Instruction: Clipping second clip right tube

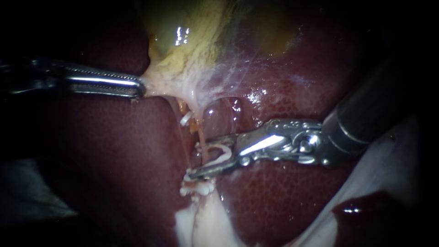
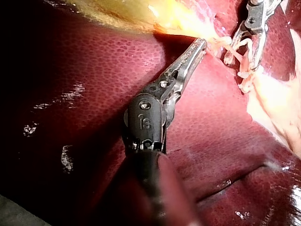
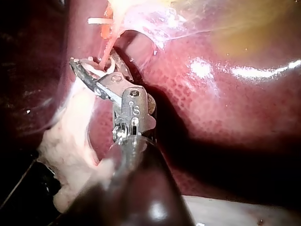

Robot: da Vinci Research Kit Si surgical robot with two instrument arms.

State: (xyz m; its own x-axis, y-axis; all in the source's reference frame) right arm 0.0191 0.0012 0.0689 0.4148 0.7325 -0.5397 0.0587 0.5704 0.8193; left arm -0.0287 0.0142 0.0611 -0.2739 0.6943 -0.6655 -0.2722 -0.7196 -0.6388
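Jaws, L: your L instrument (image 1: 140,87) is clamped on the pale edge of the gallbladder (image 1: 192,41); the tissue is drawn to a point at its tip.
Jaws, R: your R instrument (image 1: 199,159) has its jaws standing apart w/ a white clip (image 1: 225,153) seated btwn them, touching both.
Right tube: the right tube (image 1: 201,135) runs down from the gallbladder's pale lower edge & passes thru the gap btwn your R jaws, inside the clip's U.
Upper clip: an upper clip (image 1: 185,120) sits higher up, just beside that tube, btwn your two instruments; can't tell which strand it's on.
Below R jaws: white beaded bits (image 1: 197,187) just under the lower jaw tip, on pale tissue (image 1: 206,224); can't tell what they are.
Liver: the dark red liver (image 1: 114,174) lies under & on both sides of the tube.
Spacing: L & R tips are apart, not touching; L shaft enters from the left, R from the upper right.
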